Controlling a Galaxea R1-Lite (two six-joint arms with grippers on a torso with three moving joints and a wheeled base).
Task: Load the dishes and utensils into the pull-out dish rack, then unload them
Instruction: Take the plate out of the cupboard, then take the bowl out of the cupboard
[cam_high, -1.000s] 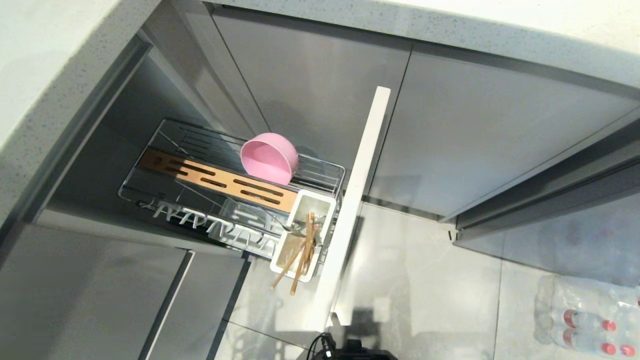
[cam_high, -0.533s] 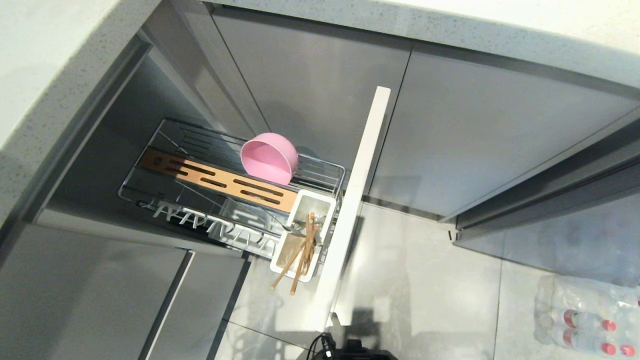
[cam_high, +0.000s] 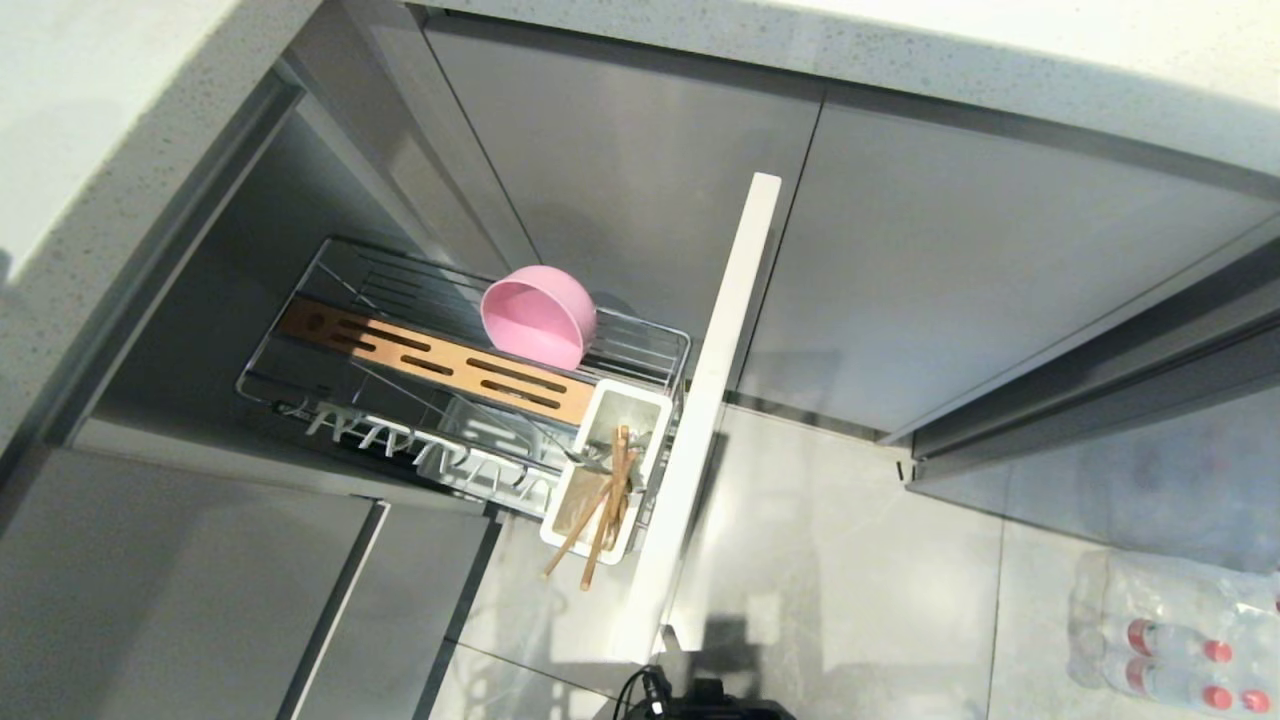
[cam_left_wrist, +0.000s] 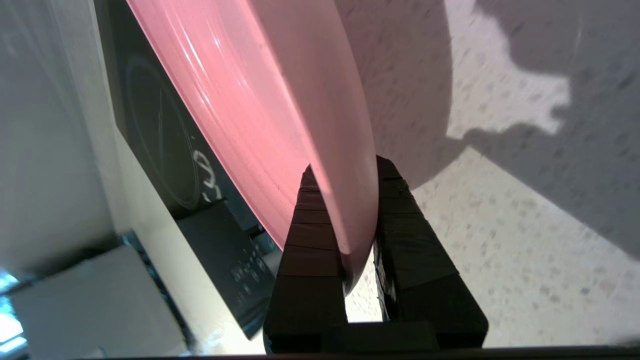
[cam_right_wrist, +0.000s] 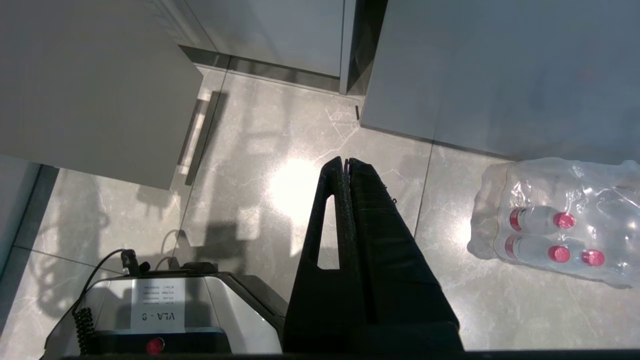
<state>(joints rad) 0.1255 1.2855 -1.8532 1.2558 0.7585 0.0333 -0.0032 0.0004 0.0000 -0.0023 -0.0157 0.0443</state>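
In the left wrist view my left gripper is shut on the rim of the pink plate, which stands on edge over a speckled countertop. The head view shows neither arm. There the pull-out dish rack stands drawn out of the cabinet. The pink bowl lies tilted on its wires behind the wooden strip. The chopsticks and the spoon stand in the white utensil cup. The pronged plate tray holds nothing. My right gripper hangs shut over the floor.
The rack's pale front panel juts out over the tiled floor. A black cooktop lies beside the plate on the counter. A wrapped pack of water bottles sits on the floor at the right. My base shows below the right gripper.
The rack and its contents have not moved. A faint shadow has come onto the countertop at the left edge of the head view.
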